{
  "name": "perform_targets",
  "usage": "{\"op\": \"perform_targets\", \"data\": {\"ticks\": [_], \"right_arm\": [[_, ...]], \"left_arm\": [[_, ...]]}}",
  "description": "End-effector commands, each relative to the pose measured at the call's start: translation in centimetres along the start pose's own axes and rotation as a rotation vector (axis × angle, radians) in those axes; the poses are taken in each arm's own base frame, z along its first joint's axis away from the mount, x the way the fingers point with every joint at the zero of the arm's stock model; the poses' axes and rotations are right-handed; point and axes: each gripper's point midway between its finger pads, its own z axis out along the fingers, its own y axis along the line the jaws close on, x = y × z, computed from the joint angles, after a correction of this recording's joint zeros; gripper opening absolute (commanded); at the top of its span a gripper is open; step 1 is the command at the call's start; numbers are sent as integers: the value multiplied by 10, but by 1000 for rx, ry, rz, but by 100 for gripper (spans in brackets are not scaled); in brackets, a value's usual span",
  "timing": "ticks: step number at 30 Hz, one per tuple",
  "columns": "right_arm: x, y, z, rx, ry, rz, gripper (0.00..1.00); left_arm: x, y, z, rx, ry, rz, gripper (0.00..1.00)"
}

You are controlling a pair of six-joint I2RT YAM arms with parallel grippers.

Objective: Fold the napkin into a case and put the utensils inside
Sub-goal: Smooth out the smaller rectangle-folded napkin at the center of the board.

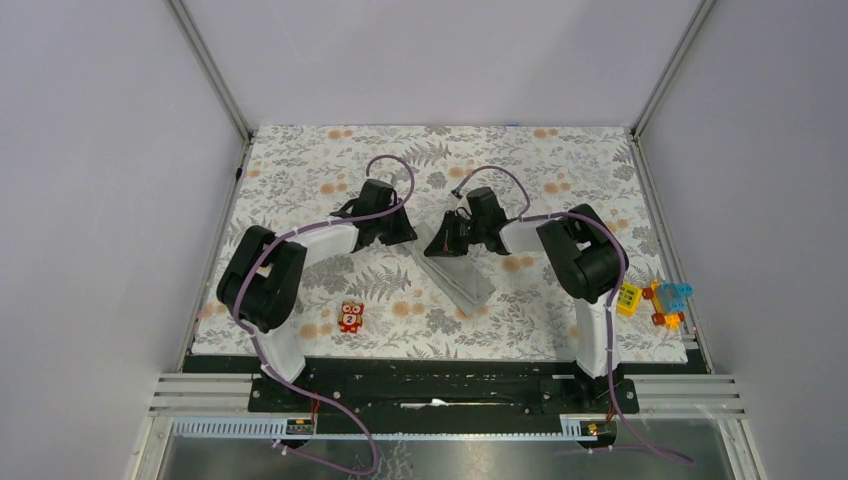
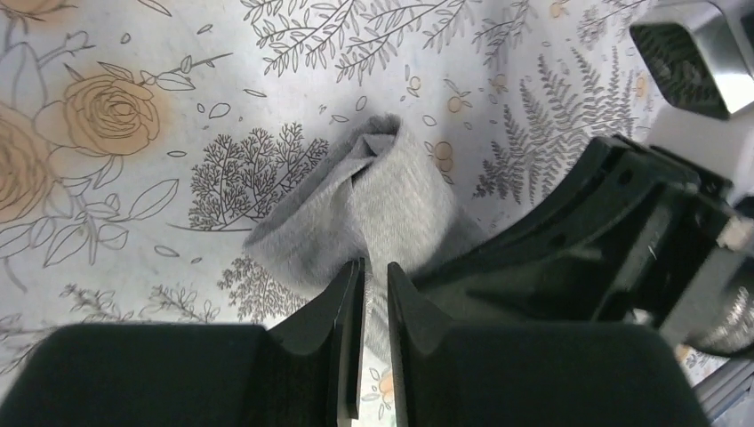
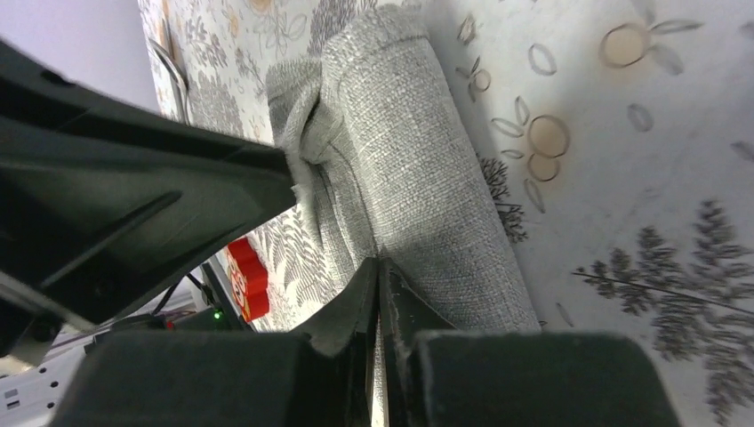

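Grey napkin (image 3: pixel 418 178) — end nipped | left pincer (image 2: pixel 374 280) | right pincer (image 3: pixel 380 276)

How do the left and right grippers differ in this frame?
The left gripper shows a thin slit between its fingertips; the right gripper has them pressed flush. Ahead of the left gripper the napkin bunches to a peak; ahead of the right gripper it lies as a smooth band. Both are low over the floral cover, pinching the napkin.
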Motion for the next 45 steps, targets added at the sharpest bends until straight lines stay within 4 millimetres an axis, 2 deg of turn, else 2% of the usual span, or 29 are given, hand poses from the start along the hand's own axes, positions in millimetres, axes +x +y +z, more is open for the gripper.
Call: {"op": "perform_targets", "data": {"ticks": [1, 6, 9, 12, 15, 18, 22, 25, 29, 34, 41, 45], "right_arm": [[12, -2, 8, 11, 13, -15, 6], [13, -1, 2, 27, 11, -32, 6], [14, 7, -8, 31, 15, -62, 9], [11, 20, -27, 49, 2, -130, 14], [7, 19, -49, 134, -23, -200, 25], [9, 19, -65, 184, -34, -252, 37], [22, 9, -77, 232, 13, -341, 47], [30, 8, -81, 294, 28, -473, 51], [30, 8, -86, 440, -6, -648, 57], [29, 4, -82, 560, -3, -764, 57], [39, -3, -67, 637, 39, -831, 54], [40, -6, -63, 658, 56, -840, 56]], "left_arm": [[-12, -13, 20, 62, -25, -15, 19], [1, 0, 46, 43, 11, -26, 17], [6, 4, 49, 46, 19, -22, 16], [3, 4, 38, 37, -4, -8, 16], [2, 1, 25, 42, -8, 4, 18], [0, -11, 13, 86, 1, 13, 25], [-5, -30, -11, 152, -7, 9, 38], [-5, -31, -30, 147, -26, -16, 51], [20, -18, -37, 139, 19, -84, 54], [54, -12, -25, 207, 121, -195, 49], [63, 4, -9, 139, 121, -269, 49], [70, 11, 1, 110, 142, -284, 46]]}}
